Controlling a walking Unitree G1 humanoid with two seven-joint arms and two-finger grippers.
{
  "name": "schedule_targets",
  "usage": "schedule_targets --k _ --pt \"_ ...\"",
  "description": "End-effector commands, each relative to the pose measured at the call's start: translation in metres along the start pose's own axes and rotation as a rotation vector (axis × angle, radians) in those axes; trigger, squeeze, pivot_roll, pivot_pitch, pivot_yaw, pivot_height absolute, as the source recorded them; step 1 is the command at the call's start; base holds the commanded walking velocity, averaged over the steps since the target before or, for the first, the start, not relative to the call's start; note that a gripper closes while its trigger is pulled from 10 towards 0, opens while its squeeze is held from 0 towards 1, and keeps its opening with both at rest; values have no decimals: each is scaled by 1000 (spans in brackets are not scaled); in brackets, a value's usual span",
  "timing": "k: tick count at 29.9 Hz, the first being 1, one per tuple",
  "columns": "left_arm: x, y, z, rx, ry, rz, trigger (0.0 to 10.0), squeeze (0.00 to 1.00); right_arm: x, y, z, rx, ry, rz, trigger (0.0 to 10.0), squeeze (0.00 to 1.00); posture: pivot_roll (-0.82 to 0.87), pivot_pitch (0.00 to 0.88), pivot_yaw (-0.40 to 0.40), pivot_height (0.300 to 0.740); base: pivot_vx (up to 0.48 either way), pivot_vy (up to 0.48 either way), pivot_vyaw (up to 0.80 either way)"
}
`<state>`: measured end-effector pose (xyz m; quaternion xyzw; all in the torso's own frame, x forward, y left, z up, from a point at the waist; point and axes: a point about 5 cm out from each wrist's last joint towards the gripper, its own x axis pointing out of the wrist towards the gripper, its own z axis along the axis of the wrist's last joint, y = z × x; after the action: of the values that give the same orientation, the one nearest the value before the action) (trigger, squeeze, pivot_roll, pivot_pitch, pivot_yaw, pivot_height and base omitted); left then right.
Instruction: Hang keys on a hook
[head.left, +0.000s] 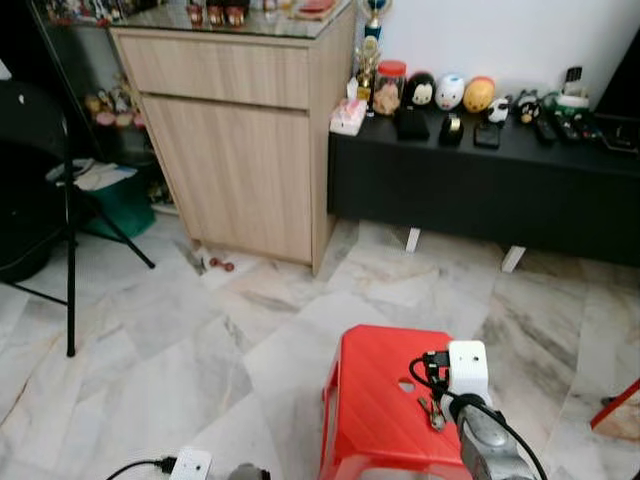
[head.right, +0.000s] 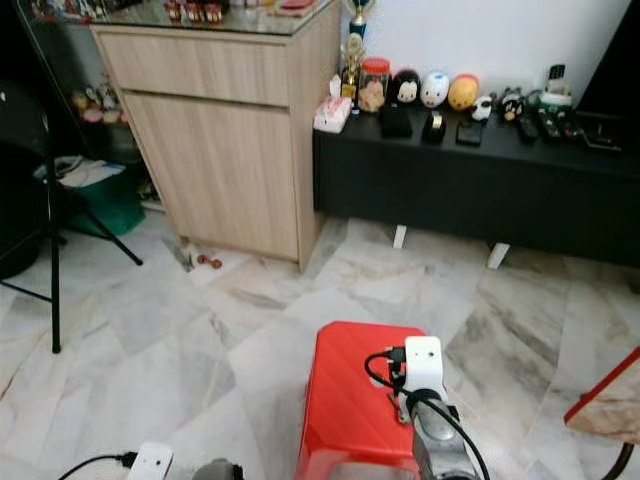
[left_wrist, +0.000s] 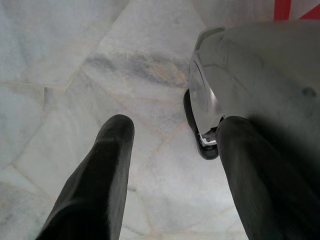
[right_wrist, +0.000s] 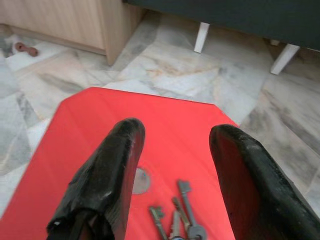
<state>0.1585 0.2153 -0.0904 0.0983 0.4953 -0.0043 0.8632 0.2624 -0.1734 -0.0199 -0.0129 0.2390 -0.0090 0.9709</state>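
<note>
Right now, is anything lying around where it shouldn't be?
Yes. The keys lie loose on the red stool, under the open right end effector, not on any hook. Small reddish bits also sit on the floor by the wooden cabinet.

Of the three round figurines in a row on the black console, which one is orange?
The orange figurine is the one at the robot's-right end of the row; the black figurine and the white figurine stand to its left.

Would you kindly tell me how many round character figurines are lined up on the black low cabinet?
3, in a row near the cabinet's left end: a black one beside the red-lidded jar, a white one in the middle, an orange one on the right. Smaller items further right are unclear.
</note>
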Motion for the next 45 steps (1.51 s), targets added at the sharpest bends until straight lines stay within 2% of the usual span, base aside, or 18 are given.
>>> schedule_targets --k 1,11,16,19,28,38,45 --pt "-1 0 -5 2 20 -2 10000 0 0 0 -2 4 17 -2 10000 0 13 0 -40 653 0 0 0" --pt "-1 0 -5 3 19 -3 10000 0 -1 3 -7 -32 39 24 10000 0 14 0 -42 653 249 0 0" --pt "-1 0 -5 2 20 0 10000 0 -2 3 -9 -44 45 23 10000 0 13 0 -43 653 296 0 611" --pt "-1 0 -5 3 20 2 10000 0 -3 2 -11 -12 54 13 10000 0 15 0 -43 653 315 0 533" --pt "-1 3 -4 13 17 19 10000 0 -2 1 -13 -13 71 7 10000 0 15 0 -42 653 65 0 0" --pt "-1 2 -7 12 23 10 10000 0 -7 -12 -22 164 81 -108 10000 0 13 0 -38 653 0 0 0" --pt "-1 1 -7 15 21 8 10000 0 -9 -15 -26 205 102 -134 10000 0 15 0 -36 653 0 0 0"
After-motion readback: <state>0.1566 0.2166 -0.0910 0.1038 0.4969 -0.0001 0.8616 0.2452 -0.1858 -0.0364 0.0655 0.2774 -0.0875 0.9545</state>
